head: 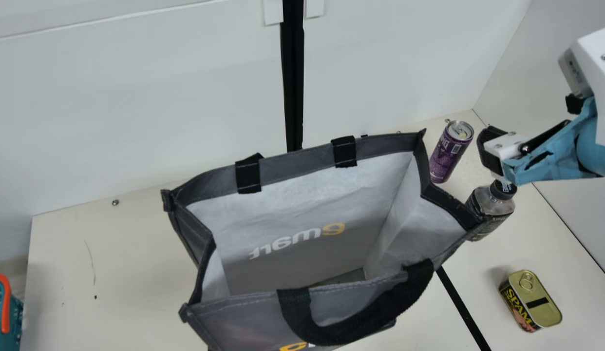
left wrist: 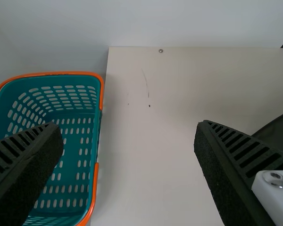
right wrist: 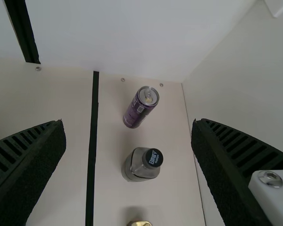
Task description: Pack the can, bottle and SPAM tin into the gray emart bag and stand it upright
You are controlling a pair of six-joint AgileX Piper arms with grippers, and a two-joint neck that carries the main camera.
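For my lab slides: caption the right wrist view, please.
Open right hand above the purple can and capped bottle, both standing on the cream table.

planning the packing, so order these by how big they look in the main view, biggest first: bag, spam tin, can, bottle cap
1. Gray bag
2. SPAM tin
3. Can
4. Bottle cap

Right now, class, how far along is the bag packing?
Done: the gray bag stands with its mouth open. In hand: nothing; the left claw and right claw are both open and empty. Left: the can, bottle and SPAM tin all sit outside the bag, so all three need packing.
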